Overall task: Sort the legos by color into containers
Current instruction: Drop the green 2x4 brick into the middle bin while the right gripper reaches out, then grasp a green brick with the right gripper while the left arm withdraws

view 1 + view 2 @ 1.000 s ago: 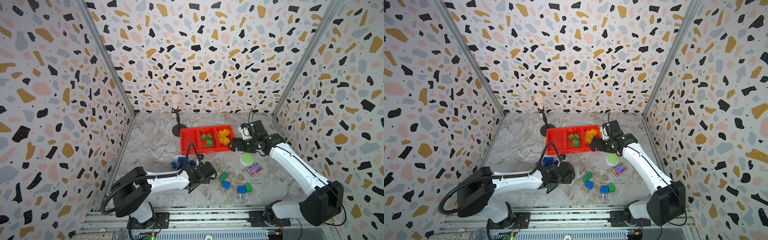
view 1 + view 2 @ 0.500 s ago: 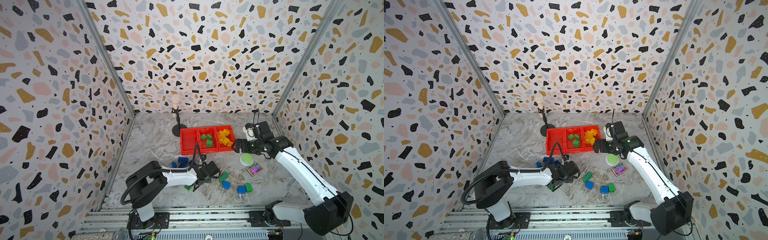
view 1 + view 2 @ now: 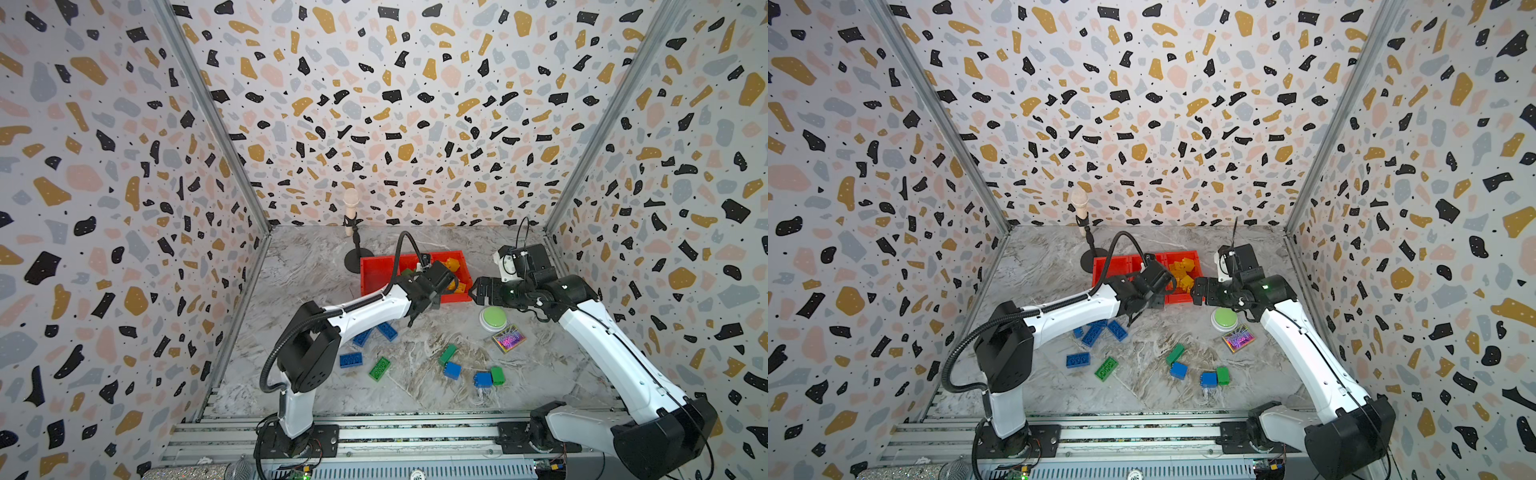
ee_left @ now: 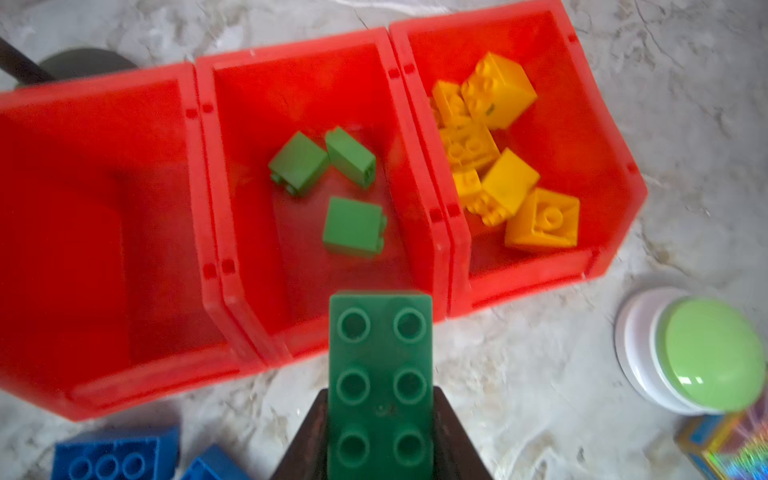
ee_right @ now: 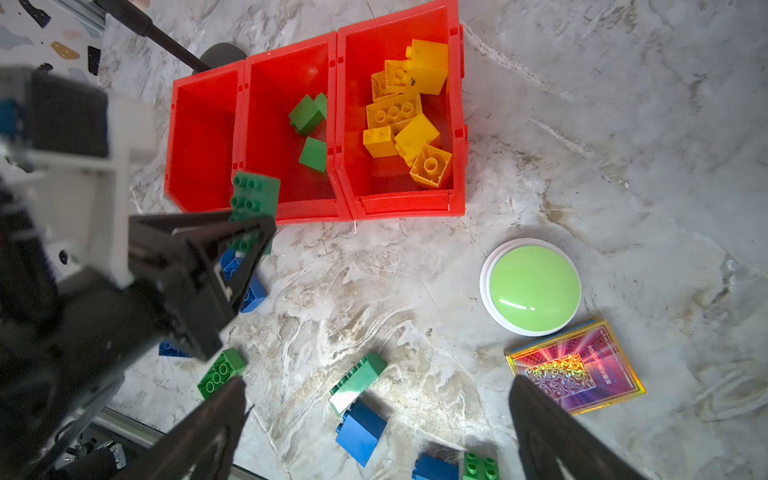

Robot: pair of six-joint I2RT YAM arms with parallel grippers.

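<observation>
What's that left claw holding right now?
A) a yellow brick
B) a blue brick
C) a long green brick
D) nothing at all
C: the left wrist view shows the left gripper clamped on both sides of a long green brick.

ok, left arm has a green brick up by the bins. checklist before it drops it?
1. Grip: left gripper is shut on the long green brick, which sits square between the fingers: ok.
2. Target: the middle bin holds three green bricks, so the colour matches: ok.
3. Room: the floor at the front of that bin is bare: ok.
4. Position: the held brick's far end shows at the bin's front wall; whether it is above the inside: cannot tell.
5. Other arm: right gripper is open and empty, by the front corner of the yellow bin, apart from the left gripper: ok.
</observation>
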